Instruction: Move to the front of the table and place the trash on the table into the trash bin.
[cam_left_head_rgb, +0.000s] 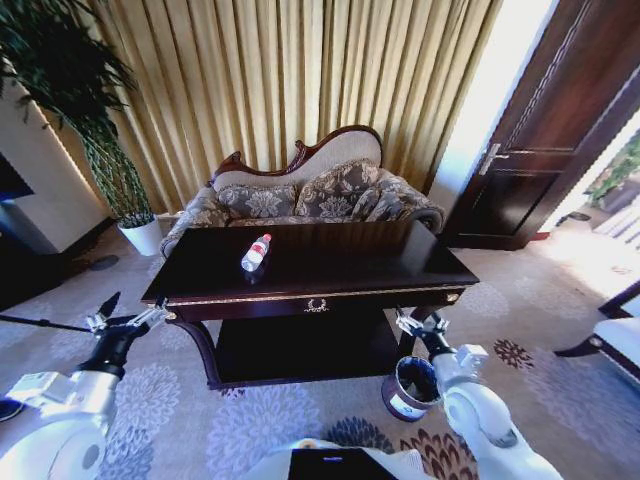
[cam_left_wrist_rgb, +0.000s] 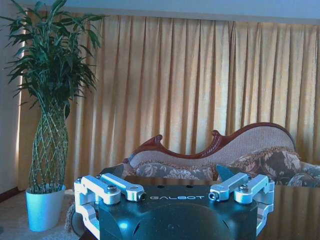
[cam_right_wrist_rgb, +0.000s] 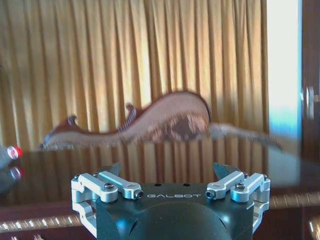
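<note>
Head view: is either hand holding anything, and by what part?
Nothing is held. The left hand and right hand are open and empty; the bottle lies on the table.

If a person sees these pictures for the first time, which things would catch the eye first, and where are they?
First, the large dark glossy wooden table at the centre, with a clear plastic bottle with a red cap lying on its left part. Behind it stands a carved patterned sofa before golden curtains. The left hand and right hand hover open at the table's front corners, and the small round dark-brown bin stands on the carpet beside the right one.

dark table (cam_left_head_rgb: 330, 275), bottle (cam_left_head_rgb: 256, 252) on top
</note>
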